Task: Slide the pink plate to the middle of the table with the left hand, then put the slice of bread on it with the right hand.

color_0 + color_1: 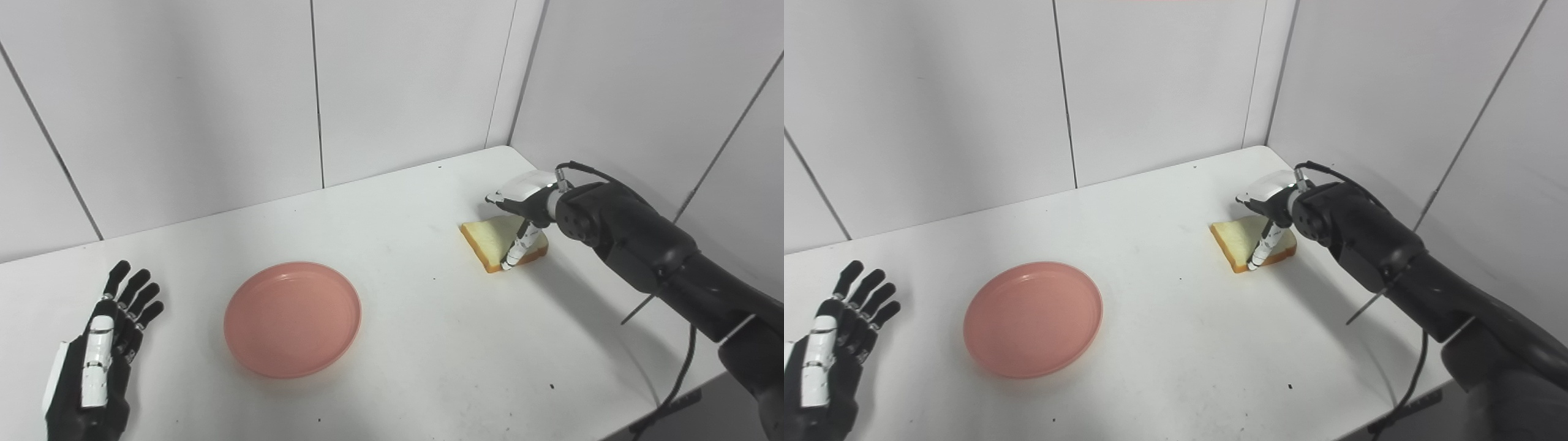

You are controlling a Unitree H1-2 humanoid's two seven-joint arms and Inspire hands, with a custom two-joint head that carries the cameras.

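The right robot hand (520,211) covers the far corner of the one bread slice (493,240) at 2 o'clock; its grasp cannot be told. One pink plate (292,318) sits mid-bench (429,343), and the left robot hand (101,355) lies released at 8 o'clock.

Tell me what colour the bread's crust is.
Golden-orange crust on the bread; clearest in the left eye view.

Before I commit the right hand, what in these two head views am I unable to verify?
- Right hand grip on the slice of bread: both views show the back of the hand, hiding most fingers, so contact is unclear.
- Far right corner of the bread: covered by the hand in both views.
- Left hand: cut by the bottom-left edge in the right eye view; fingers look spread, clear of the pink plate.
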